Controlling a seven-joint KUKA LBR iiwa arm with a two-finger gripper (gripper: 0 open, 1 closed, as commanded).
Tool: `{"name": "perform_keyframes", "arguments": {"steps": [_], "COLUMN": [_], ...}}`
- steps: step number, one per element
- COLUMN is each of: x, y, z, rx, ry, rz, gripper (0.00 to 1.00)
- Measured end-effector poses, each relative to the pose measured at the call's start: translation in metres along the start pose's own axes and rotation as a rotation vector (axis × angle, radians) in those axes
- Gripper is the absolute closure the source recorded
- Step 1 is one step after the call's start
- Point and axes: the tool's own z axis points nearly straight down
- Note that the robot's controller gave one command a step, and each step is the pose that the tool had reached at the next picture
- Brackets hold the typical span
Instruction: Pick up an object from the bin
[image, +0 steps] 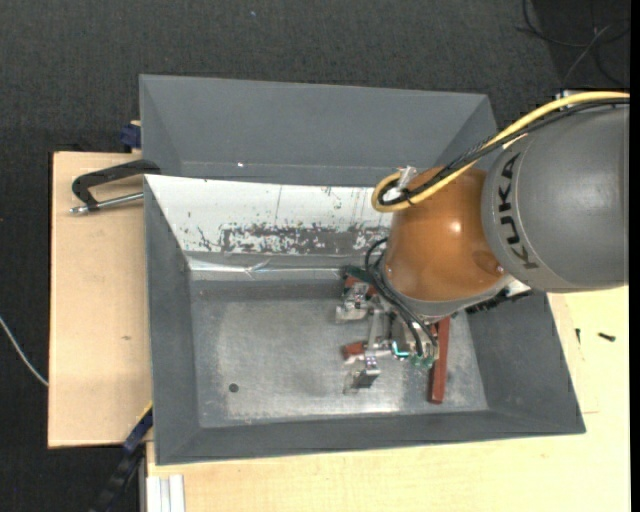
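Note:
My gripper (356, 342) hangs low over the right half of the bin floor, under the orange wrist cover. Its two fingertips (361, 378) stand well apart, one toward the back wall and one toward the front, so it is open with nothing visible between them. A reddish-brown flat stick (438, 368) lies to the right of the gripper, close to the bin's right wall and running front to back. The stick's upper end is hidden beneath the wrist. It is beside the fingers, not between them.
A small dark speck (233, 388) sits on the floor at the front left. The arm and its orange cover reach in from the right and hide the back right corner. The bin's sloped walls rise on all sides.

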Motion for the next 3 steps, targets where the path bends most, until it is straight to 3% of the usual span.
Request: {"name": "perform_keyframes", "arguments": {"steps": [1,2,3], "x": [-0.002,-0.025,-0.026], "y": [0.000,-0.046,-0.046], "z": [-0.004,0.062,0.062], "rx": [-0.001,0.000,0.000], "ry": [-0.008,0.001,0.001], "rz": [0.001,-0.061,-0.061], "gripper": [0.00,1.00,1.00]}}
